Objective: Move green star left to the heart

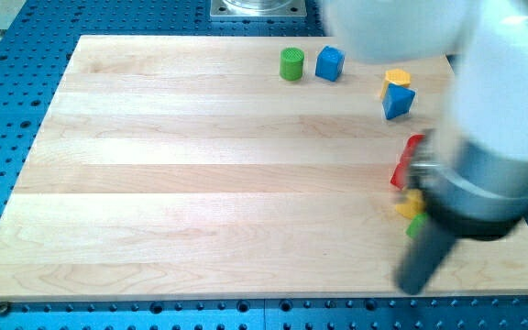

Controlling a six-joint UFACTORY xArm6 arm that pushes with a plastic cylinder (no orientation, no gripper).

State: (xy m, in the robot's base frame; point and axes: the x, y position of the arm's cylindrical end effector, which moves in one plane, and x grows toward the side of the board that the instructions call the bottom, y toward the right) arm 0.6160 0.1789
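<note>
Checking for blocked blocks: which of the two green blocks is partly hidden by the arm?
The small green block at the view's right, tucked behind the arm under a yellow block; the green cylinder up top stands fully visible.

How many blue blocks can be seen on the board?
2. A blue cube sits near the view's top, right of the green cylinder. A second blue block lies further right, under a yellow block. The arm may hide others.
</note>
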